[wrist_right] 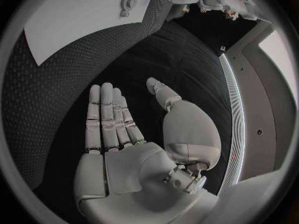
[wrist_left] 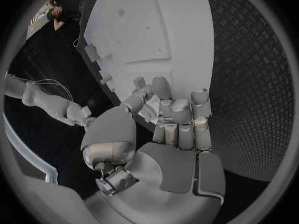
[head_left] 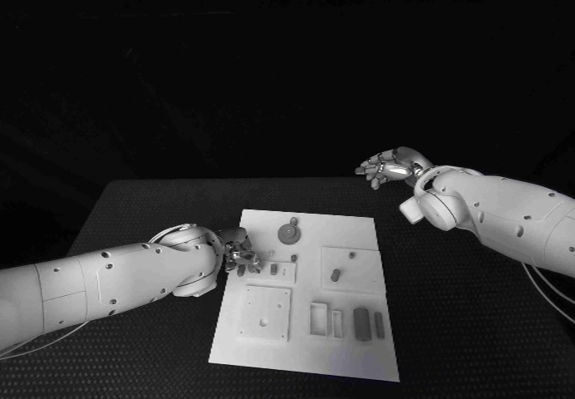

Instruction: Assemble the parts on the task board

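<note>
While the task board (head_left: 307, 287) lies at the lower centre of the head view on the black table (head_left: 455, 316), the left hand (head_left: 238, 253) hovers at its left edge, fingers curled; whether it holds a part can't be told. Right hand (head_left: 387, 169), upper right, is spread and empty. Grey parts (head_left: 289, 232) dot the board.

Left hand (head_left: 240, 253) at task board (head_left: 306, 291) left edge: fingers curled, fingertips hide whatever lies beneath; cannot tell if a part is held. Small parts (head_left: 360, 321) on board too small to identify. In right wrist view, board (wrist_right: 81, 15) cut off by circle rim.
</note>
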`<move>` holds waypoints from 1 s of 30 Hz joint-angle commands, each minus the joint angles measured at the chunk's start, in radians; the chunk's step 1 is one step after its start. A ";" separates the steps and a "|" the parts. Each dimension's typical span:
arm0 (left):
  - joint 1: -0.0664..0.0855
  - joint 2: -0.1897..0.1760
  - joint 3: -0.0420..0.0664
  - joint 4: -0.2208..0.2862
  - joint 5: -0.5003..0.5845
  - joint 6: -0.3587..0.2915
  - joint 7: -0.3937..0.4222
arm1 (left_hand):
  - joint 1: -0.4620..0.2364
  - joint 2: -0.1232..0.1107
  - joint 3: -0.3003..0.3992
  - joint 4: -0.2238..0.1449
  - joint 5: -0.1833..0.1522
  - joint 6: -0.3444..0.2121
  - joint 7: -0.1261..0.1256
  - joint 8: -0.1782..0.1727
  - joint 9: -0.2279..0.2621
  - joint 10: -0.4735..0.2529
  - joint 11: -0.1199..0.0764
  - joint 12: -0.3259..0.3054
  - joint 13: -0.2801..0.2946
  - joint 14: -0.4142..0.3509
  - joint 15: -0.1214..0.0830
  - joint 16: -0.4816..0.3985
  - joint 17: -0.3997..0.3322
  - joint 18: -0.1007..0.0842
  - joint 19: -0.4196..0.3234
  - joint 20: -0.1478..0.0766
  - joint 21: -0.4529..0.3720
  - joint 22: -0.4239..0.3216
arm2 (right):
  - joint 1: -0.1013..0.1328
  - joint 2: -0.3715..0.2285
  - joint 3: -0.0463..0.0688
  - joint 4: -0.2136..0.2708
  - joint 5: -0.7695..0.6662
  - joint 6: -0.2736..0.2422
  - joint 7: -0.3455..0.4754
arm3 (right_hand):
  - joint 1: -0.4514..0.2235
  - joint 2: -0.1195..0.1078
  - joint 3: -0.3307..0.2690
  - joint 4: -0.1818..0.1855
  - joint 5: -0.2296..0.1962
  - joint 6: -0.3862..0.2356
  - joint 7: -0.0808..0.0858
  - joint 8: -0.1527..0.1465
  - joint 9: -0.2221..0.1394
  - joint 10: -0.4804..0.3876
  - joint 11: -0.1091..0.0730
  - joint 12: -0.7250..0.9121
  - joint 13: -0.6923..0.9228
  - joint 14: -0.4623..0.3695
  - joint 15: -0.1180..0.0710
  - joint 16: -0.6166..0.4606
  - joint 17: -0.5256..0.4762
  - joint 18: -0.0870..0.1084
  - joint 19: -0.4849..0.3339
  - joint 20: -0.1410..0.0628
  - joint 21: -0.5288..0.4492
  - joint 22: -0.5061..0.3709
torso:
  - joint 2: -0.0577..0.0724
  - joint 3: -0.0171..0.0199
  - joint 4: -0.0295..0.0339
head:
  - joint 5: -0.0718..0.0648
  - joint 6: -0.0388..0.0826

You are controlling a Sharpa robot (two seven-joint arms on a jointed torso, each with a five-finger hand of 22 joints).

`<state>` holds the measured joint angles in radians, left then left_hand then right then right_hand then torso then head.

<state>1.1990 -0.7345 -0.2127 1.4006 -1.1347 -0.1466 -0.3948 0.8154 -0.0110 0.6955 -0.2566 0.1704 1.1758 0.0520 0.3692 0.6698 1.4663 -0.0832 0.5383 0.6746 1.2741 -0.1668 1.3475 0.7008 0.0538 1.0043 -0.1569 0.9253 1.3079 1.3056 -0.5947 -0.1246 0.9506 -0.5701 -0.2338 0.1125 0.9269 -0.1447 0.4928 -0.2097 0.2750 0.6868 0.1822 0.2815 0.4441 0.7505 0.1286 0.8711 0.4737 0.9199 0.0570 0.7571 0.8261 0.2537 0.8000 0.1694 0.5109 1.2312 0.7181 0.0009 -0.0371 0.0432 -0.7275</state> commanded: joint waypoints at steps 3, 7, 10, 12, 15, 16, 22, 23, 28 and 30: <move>-0.011 0.020 -0.007 -0.001 -0.005 0.053 -0.001 | -0.005 -0.001 0.002 0.010 -0.012 0.041 -0.038 -0.002 0.001 -0.015 -0.005 0.005 0.002 0.012 -0.025 0.005 -0.002 -0.015 0.008 -0.095 -0.001 0.003 | 0.000 0.001 0.000 0.001 -0.001 0.012 0.007 | -0.008 0.005 -0.002 0.003 0.005 -0.006 0.012 0.007 -0.001 -0.004 -0.001 0.004 -0.001 -0.005 0.002 0.001 -0.001 0.008 -0.001 0.005 -0.007 0.002 | 0.001 0.0002 -0.0010 | 0.000 0.000; -0.011 0.024 -0.007 -0.002 -0.008 0.058 -0.001 | -0.009 0.001 0.000 0.014 -0.015 0.042 -0.038 -0.002 0.002 -0.015 -0.005 0.007 0.002 0.012 -0.025 0.006 -0.002 -0.016 0.008 -0.095 -0.002 0.004 | 0.000 0.002 0.000 0.001 -0.001 0.012 0.007 | -0.008 0.005 -0.003 0.003 0.005 -0.006 0.012 0.007 -0.001 -0.005 -0.001 0.004 -0.002 -0.005 0.002 0.001 -0.001 0.008 0.000 0.005 -0.007 0.002 | 0.000 0.0008 -0.0012 | 0.000 -0.001; -0.011 0.025 -0.007 -0.001 -0.010 0.057 -0.001 | -0.005 0.008 0.002 0.010 0.004 0.047 -0.041 0.002 0.005 -0.013 -0.007 0.016 0.005 0.014 -0.026 0.014 -0.002 -0.015 0.009 -0.096 -0.002 0.006 | 0.000 0.002 0.000 0.001 -0.001 0.013 0.007 | -0.008 0.005 -0.003 0.003 0.005 -0.006 0.012 0.007 -0.001 -0.005 -0.001 0.005 -0.002 -0.005 0.002 0.001 -0.001 0.008 0.000 0.005 -0.007 0.002 | 0.000 0.0009 -0.0003 | -0.001 -0.001; -0.011 0.026 -0.007 -0.001 -0.010 0.058 0.000 | -0.004 0.010 0.002 0.006 0.018 0.049 -0.041 0.004 0.006 -0.012 -0.008 0.021 0.007 0.015 -0.027 0.017 -0.002 -0.016 0.009 -0.096 -0.002 0.008 | 0.000 0.002 0.000 0.001 -0.001 0.012 0.007 | -0.008 0.005 -0.003 0.003 0.005 -0.006 0.012 0.007 -0.001 -0.005 -0.001 0.005 -0.002 -0.006 0.002 0.001 -0.001 0.008 0.000 0.005 -0.008 0.002 | 0.000 0.0011 0.0000 | -0.001 -0.001; -0.011 0.026 -0.007 -0.001 -0.024 0.053 0.001 | -0.004 0.012 0.001 0.005 0.023 0.049 -0.042 0.007 0.006 -0.011 -0.009 0.025 0.008 0.015 -0.027 0.020 -0.002 -0.016 0.010 -0.096 -0.002 0.009 | 0.000 0.002 0.000 0.001 -0.001 0.013 0.007 | -0.008 0.005 -0.003 0.003 0.005 -0.006 0.012 0.007 -0.001 -0.005 -0.001 0.005 -0.002 -0.006 0.002 0.001 -0.001 0.008 0.000 0.005 -0.008 0.002 | 0.000 0.0010 0.0000 | -0.002 -0.001; -0.011 0.026 -0.007 -0.001 -0.026 0.051 0.001 | -0.003 0.015 0.003 0.003 0.026 0.049 -0.043 0.009 0.006 -0.011 -0.009 0.027 0.008 0.016 -0.027 0.021 -0.002 -0.016 0.011 -0.096 -0.002 0.009 | 0.000 0.002 0.000 0.000 -0.001 0.013 0.007 | -0.008 0.005 -0.003 0.003 0.005 -0.006 0.012 0.007 -0.001 -0.005 -0.001 0.005 -0.002 -0.006 0.002 0.001 -0.001 0.008 0.000 0.005 -0.008 0.003 | 0.000 0.0006 -0.0002 | -0.002 -0.001; -0.011 0.025 -0.006 -0.001 -0.043 0.048 0.000 | 0.002 0.024 0.006 -0.009 0.046 0.050 -0.045 0.020 0.008 -0.011 -0.012 0.039 0.011 0.019 -0.030 0.030 -0.002 -0.015 0.015 -0.097 0.000 0.013 | 0.000 0.002 0.000 0.000 -0.001 0.013 0.007 | -0.008 0.005 -0.003 0.003 0.005 -0.006 0.013 0.007 -0.002 -0.005 -0.001 0.005 -0.003 -0.006 0.002 0.001 -0.001 0.008 0.000 0.005 -0.008 0.003 | 0.000 0.0006 -0.0004 | -0.002 0.000; -0.011 0.025 -0.006 -0.001 -0.047 0.049 -0.001 | 0.003 0.026 0.006 -0.013 0.053 0.051 -0.046 0.024 0.008 -0.011 -0.013 0.043 0.012 0.019 -0.030 0.032 -0.002 -0.015 0.017 -0.098 0.001 0.014 | 0.000 0.002 0.000 0.000 -0.001 0.013 0.007 | -0.008 0.005 -0.003 0.003 0.005 -0.006 0.013 0.007 -0.002 -0.005 -0.001 0.005 -0.003 -0.006 0.002 0.001 -0.001 0.008 0.000 0.005 -0.008 0.003 | 0.000 0.0008 -0.0004 | -0.002 0.000; -0.010 0.027 -0.005 0.001 -0.076 0.066 -0.006 | 0.006 0.026 0.009 -0.020 0.069 0.050 -0.047 0.030 0.008 -0.013 -0.014 0.051 0.014 0.020 -0.031 0.037 -0.002 -0.015 0.019 -0.098 0.002 0.016 | 0.000 0.002 0.000 0.000 -0.001 0.013 0.008 | -0.008 0.005 -0.003 0.003 0.005 -0.006 0.013 0.007 -0.002 -0.005 -0.001 0.006 -0.003 -0.006 0.002 0.001 -0.001 0.008 0.000 0.005 -0.009 0.003 | -0.001 0.0005 -0.0009 | -0.002 0.001; -0.010 0.027 -0.005 0.002 -0.091 0.072 -0.009 | 0.008 0.025 0.010 -0.022 0.072 0.050 -0.048 0.032 0.008 -0.013 -0.015 0.053 0.014 0.020 -0.032 0.039 -0.002 -0.015 0.019 -0.098 0.003 0.016 | 0.000 0.002 0.000 0.000 -0.001 0.013 0.008 | -0.008 0.005 -0.003 0.003 0.005 -0.006 0.013 0.007 -0.002 -0.005 -0.001 0.006 -0.004 -0.006 0.002 0.001 -0.001 0.008 0.000 0.005 -0.009 0.003 | 0.000 0.0005 -0.0007 | -0.003 0.001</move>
<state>1.1992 -0.7164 -0.2116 1.3940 -1.1906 -0.1305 -0.4031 0.8079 -0.0071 0.7060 -0.2727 0.2393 1.1839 0.0448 0.3980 0.6765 1.4643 -0.0812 0.5877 0.6876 1.2755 -0.1684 1.3826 0.7000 0.0539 1.0152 -0.1605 0.9253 1.3075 1.3056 -0.5930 -0.1246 0.9501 -0.5700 -0.2337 0.1128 0.9269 -0.1447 0.4928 -0.2097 0.2750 0.6844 0.1846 0.2865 0.4433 0.7505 0.1286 0.8711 0.4708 0.9199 0.0570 0.7571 0.8261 0.2537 0.8000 0.1694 0.5070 1.2332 0.7177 0.0015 -0.0375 0.0409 -0.7265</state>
